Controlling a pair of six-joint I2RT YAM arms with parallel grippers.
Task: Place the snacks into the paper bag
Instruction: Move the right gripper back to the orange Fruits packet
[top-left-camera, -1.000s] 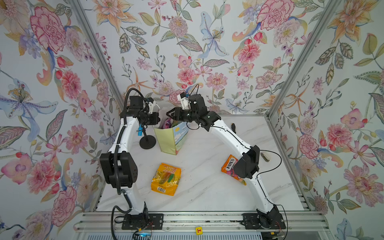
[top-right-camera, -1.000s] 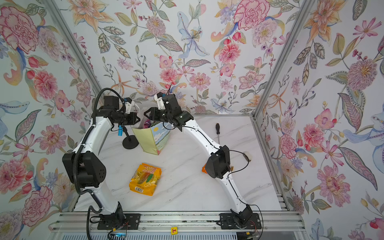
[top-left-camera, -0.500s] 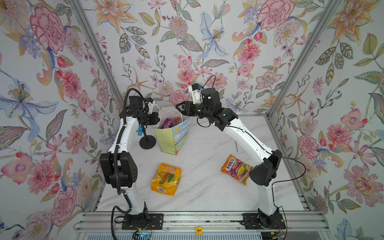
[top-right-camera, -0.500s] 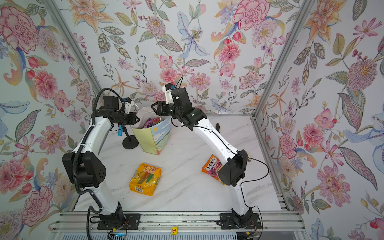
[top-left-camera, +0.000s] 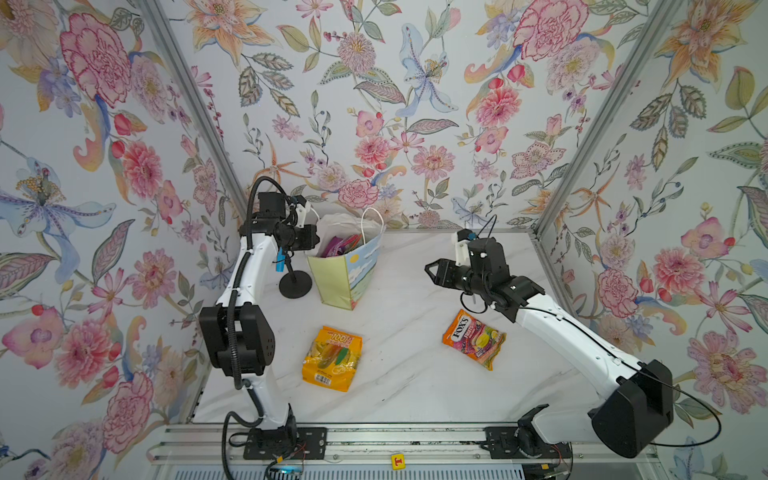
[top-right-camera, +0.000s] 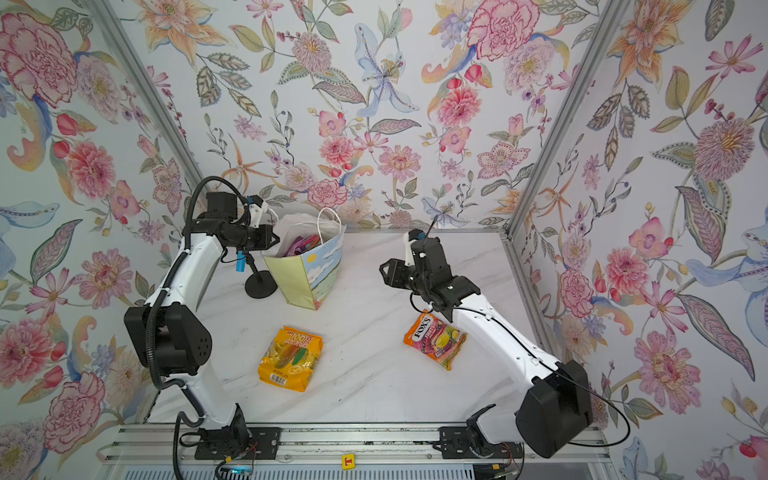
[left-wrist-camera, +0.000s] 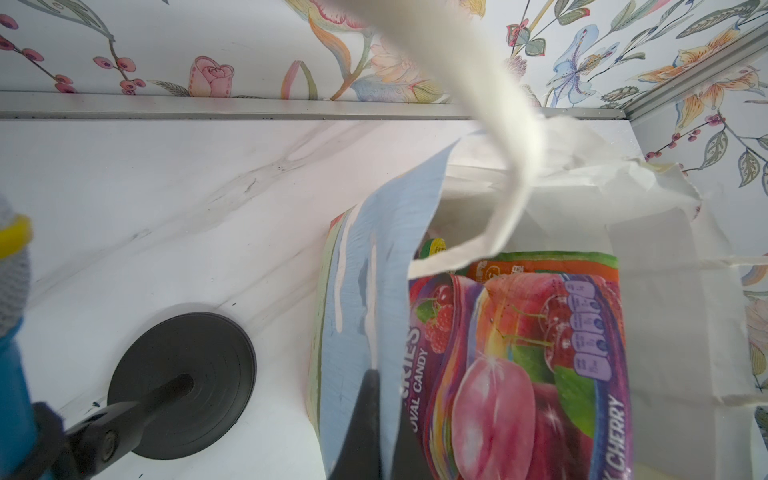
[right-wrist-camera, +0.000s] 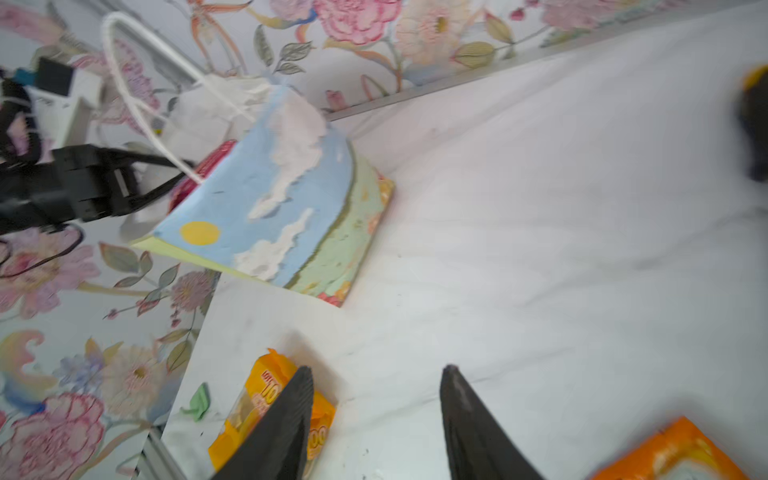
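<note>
Left gripper (top-left-camera: 312, 241): closed, pinching the rim of the small sky-and-meadow paper bag (top-left-camera: 347, 276), which stands upright at the rear of the tabletop (top-left-camera: 407, 390).

Right gripper (right-wrist-camera: 376, 370): jaws apart, empty.

Glossy yellow-orange "100" packet (top-left-camera: 332, 358) and orange FOX'S packet (top-left-camera: 473, 338): both lie flat outside the bag. Judged light, crinkly and slippery; take by a sealed edge.

The packets inside the bag overlap and cannot be counted.
</note>
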